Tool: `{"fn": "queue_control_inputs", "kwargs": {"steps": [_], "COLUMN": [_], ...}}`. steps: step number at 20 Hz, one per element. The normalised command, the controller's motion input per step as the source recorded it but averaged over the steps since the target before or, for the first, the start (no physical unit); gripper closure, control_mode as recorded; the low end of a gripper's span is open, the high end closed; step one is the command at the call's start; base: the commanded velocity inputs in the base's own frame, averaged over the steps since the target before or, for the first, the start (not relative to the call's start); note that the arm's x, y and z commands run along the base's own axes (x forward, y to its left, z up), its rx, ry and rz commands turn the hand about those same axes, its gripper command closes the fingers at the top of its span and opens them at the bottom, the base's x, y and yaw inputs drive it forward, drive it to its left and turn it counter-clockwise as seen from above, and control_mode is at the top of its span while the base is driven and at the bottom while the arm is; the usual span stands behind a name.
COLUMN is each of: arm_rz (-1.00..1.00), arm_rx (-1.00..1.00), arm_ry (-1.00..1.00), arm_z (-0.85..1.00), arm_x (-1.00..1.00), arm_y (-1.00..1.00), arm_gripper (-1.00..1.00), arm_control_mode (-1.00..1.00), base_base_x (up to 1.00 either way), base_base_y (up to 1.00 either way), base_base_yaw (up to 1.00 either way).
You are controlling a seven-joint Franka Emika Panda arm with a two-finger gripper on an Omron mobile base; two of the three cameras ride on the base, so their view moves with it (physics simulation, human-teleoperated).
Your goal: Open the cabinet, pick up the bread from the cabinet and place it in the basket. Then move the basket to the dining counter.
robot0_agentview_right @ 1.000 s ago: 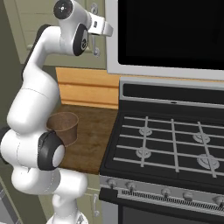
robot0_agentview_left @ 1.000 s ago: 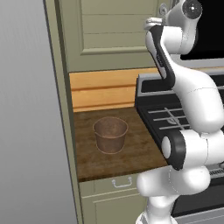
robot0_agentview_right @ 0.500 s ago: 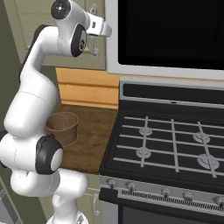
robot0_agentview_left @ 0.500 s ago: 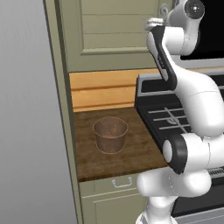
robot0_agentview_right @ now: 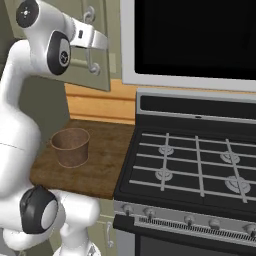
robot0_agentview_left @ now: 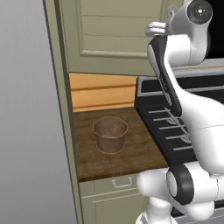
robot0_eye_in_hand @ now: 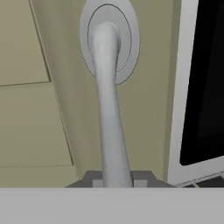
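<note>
The cabinet door (robot0_eye_in_hand: 35,109) is partly open, olive-beige with panelled slats. Its long curved grey handle (robot0_eye_in_hand: 109,109) runs from a round mount down between my fingertips (robot0_eye_in_hand: 94,179). My gripper (robot0_eye_in_hand: 116,178) is shut on that handle, and it sits high against the door (robot0_agentview_right: 111,60) in the right base view (robot0_agentview_right: 102,44) and the left base view (robot0_agentview_left: 155,29). The brown basket (robot0_agentview_left: 110,133) stands empty and upright on the short wood worktop (robot0_agentview_left: 131,148), well below the hand. The bread is hidden and the dining counter is out of view.
A black stove (robot0_agentview_right: 195,160) with grates adjoins the worktop on the right. A dark microwave front (robot0_agentview_right: 190,35) hangs above it, right beside the cabinet. A grey wall (robot0_agentview_left: 26,109) stands to the left. A drawer front (robot0_agentview_left: 118,183) sits under the worktop.
The hand has settled a little closer onto the door handle and the jaws have closed on it. The door has swung partly open and the basket has not moved.
</note>
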Motion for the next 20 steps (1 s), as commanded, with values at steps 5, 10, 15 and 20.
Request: {"fn": "queue_control_inputs", "kwargs": {"steps": [5,10,15,20], "arm_rz": [-0.08,-0.05,-0.09,-0.06], "arm_rx": [-0.03,-0.05,-0.02,0.00], "arm_ry": [0.01,0.03,0.11,0.10], "arm_z": [0.00,0.00,0.00,0.00], "arm_x": [-1.00,-0.99,-0.50,-0.16], "arm_y": [0.65,0.75,0.51,0.26], "arm_gripper": [1.00,1.00,1.00,-1.00], "arm_control_mode": [-1.00,-1.00,-1.00,-1.00], "base_base_x": [0.00,0.00,0.00,0.00], "base_base_y": [0.00,0.00,0.00,0.00], "base_base_yaw": [0.00,0.00,0.00,0.00]}}
